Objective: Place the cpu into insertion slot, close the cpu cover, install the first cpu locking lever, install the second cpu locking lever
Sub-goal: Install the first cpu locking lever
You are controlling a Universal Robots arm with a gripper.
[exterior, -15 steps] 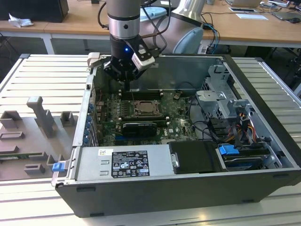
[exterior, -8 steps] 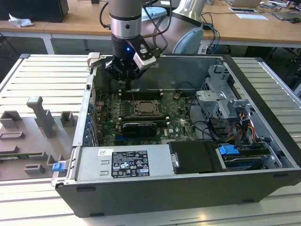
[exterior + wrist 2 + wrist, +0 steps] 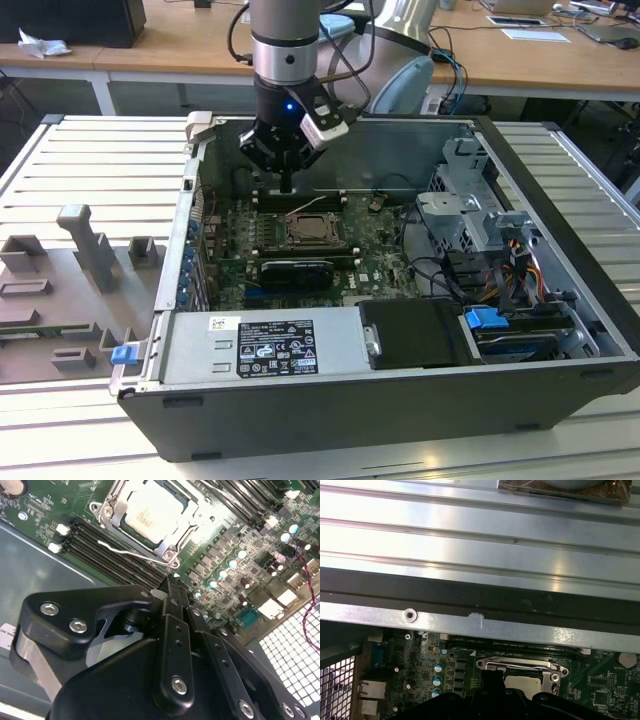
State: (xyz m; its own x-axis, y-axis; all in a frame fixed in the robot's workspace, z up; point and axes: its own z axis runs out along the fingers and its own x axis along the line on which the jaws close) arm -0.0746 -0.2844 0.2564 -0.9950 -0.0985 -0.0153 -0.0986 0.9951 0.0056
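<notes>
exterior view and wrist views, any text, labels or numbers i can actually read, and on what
None can be read.
White label on the grey power supply box: lines of print and marks, too small to read.
Circuit board: tiny white lettering in the second wrist view, blurred.
Chip in the socket: faint marking on its face, not readable.
The gripper carries no readable text.
</notes>
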